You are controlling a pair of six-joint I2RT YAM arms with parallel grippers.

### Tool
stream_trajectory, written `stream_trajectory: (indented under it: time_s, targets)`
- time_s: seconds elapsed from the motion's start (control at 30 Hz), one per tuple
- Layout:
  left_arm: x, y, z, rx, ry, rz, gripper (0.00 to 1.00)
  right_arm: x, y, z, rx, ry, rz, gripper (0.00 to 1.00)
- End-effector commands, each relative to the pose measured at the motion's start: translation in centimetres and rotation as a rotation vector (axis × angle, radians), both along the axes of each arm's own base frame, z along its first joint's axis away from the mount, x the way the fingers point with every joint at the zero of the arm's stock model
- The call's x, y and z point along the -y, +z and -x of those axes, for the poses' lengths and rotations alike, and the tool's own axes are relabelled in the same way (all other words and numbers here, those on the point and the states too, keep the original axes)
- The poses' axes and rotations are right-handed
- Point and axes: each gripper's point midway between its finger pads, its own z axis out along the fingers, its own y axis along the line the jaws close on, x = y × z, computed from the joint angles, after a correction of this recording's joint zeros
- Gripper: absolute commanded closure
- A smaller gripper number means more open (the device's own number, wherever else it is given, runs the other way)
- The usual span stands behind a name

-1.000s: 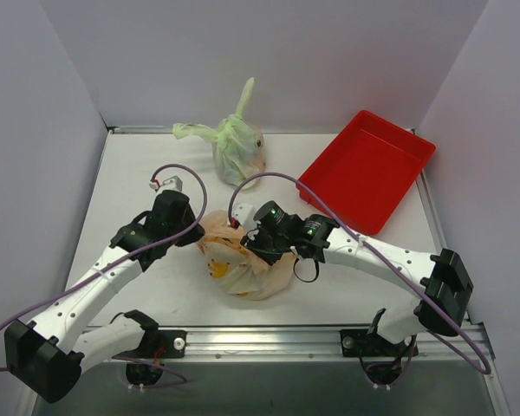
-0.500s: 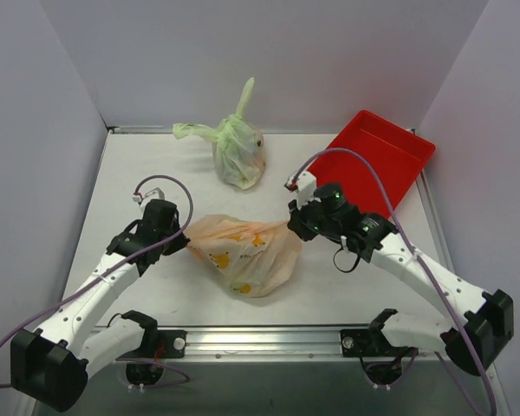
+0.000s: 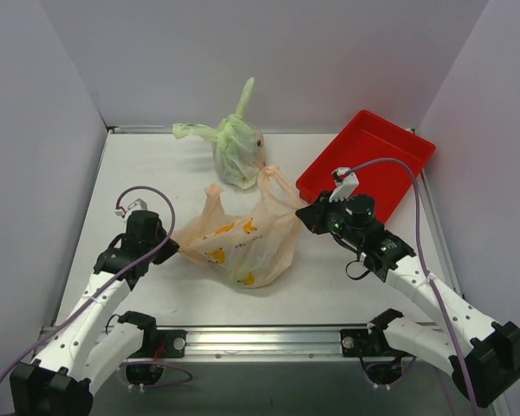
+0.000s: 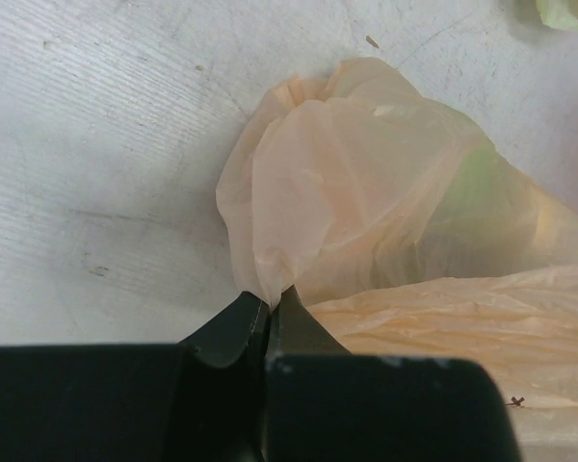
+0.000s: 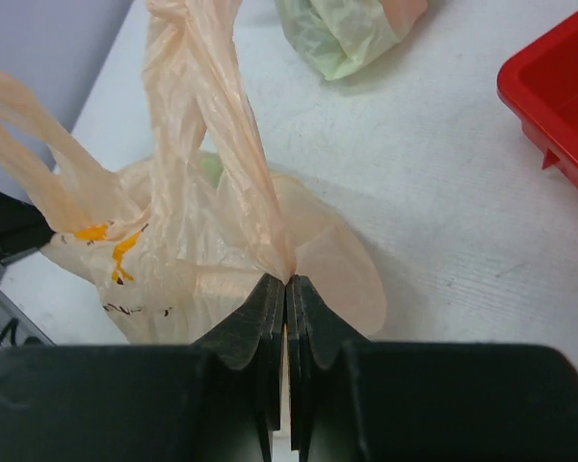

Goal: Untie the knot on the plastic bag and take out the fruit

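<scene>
The orange bag lies near the middle of the counter, slumped on its side and pulled taut between the two arms. The left tool has its tips pressed together on a bunched corner of the film at the bag's left end, held above the counter; the wrist view shows the plastic puffing out just beyond the pinch. The right tool is likewise clamped on the bag, on its right side, where a twisted strip of film climbs up from between the tips. The bag's two handles stand up separately, one on the left and one leaning toward the tray. Yellow-orange printing shows on the side facing up. Through the thin film there is a green patch of fruit – how many pieces are inside I cannot tell. Farther back on the counter sits the green bag, its tail pointing up and close to the tip of the orange bag's right handle. The red tray lies at the right, just behind the right arm's wrist.
</scene>
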Motion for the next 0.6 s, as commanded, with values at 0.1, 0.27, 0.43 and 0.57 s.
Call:
stream_trajectory:
  time_s: [0.1, 0.27, 0.43, 0.57]
  targets:
    - [-0.3, 2.5, -0.6, 0.083, 0.012, 0.039, 0.95, -1.2, 8.9, -2.0, 0.220, 0.007, -0.212, 1.00]
    - [0.2, 5.9, -1.6, 0.186, -0.127, -0.026, 0.36, -3.4, 8.2, -1.7, 0.213, 0.172, -0.125, 1.00]
    - [1.9, 11.5, -1.9, 0.361, -0.348, -0.090, 0.03, -4.9, 6.4, -0.2, 0.180, 0.340, -0.051, 1.00]
    - [3.6, 12.8, -2.0, 0.421, -0.536, -0.162, 0.03, -5.0, 6.0, 0.2, 0.194, 0.397, 0.007, 1.00]
